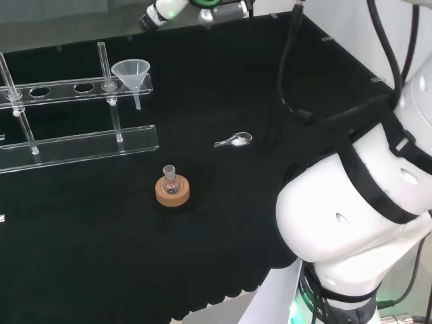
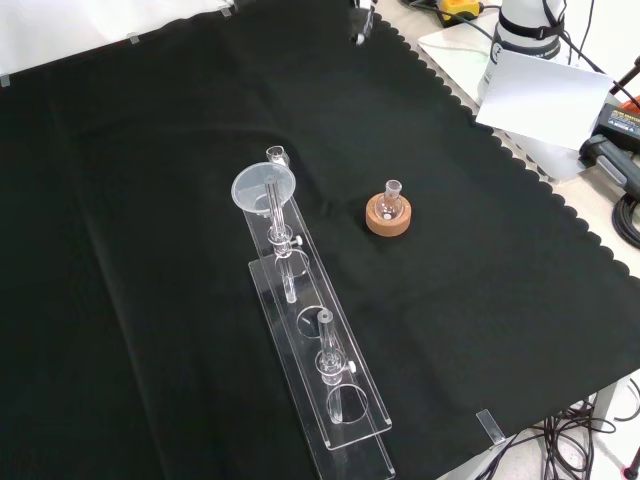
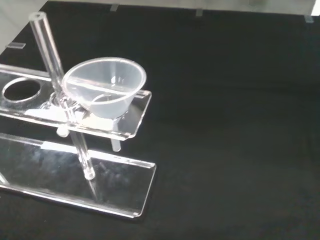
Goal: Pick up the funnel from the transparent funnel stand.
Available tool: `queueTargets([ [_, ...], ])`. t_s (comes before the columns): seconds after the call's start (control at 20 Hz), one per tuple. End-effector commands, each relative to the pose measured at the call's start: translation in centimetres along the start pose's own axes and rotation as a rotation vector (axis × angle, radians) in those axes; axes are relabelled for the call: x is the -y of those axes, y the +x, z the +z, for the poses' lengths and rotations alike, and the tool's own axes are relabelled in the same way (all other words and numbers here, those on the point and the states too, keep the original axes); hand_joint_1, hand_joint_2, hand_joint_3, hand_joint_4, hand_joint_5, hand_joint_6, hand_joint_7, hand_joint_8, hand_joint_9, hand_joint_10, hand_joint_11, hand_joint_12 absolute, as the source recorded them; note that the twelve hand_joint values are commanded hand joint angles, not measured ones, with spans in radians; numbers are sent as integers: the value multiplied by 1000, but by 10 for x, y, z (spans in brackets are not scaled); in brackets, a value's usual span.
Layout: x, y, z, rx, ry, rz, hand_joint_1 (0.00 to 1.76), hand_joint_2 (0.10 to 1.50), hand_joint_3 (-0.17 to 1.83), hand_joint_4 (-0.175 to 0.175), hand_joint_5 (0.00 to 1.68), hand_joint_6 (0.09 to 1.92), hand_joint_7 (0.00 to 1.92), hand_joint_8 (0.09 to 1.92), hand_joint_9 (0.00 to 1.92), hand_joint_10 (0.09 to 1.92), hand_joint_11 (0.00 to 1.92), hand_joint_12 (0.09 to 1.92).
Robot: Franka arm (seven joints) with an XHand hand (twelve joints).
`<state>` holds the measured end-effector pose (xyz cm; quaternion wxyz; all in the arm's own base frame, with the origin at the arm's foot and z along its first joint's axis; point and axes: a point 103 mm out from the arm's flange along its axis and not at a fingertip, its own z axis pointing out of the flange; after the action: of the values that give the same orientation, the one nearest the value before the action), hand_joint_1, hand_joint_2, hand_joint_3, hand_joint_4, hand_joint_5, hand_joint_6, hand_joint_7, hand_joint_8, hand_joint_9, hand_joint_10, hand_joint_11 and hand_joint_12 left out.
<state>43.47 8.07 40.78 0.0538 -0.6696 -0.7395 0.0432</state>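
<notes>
The funnel [image 1: 131,72] sits upright in the end hole of the clear stand [image 1: 81,142], upper left of the head view. We cannot tell the hand's state. We should close round the bowl beside the post [image 3: 60,90] and lift straight up, sparing the flask [image 2: 389,206].

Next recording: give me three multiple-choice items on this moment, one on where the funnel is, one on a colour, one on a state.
1. Where is the funnel?
A. in the end hole of the stand's upper shelf
B. lying on the cloth
C. on the cork ring

2. What colour is the ring under the small flask?
A. red
B. cork brown
C. white

3. How does the funnel sit?
A. tipped on its side
B. upside down
C. upright, mouth up

Answers: 1 A, the wrist view shows its bowl seated in the transparent funnel stand. 2 B, seen in the front view. 3 C, its stem hangs below the shelf.
</notes>
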Motion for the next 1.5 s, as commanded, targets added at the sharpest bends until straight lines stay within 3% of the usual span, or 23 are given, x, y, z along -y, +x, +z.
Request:
queueTargets([
  [0.05,-31,28,18,31,31,-54,548,610,30,49,0,87,0,87,0,87,0,87],
  [1.05,-84,52,85,142,191,-131,571,617,28,35,0,87,0,87,0,87,14,87],
  [1.5,-108,42,94,149,205,-105,583,621,28,30,0,87,0,87,0,87,21,87],
])
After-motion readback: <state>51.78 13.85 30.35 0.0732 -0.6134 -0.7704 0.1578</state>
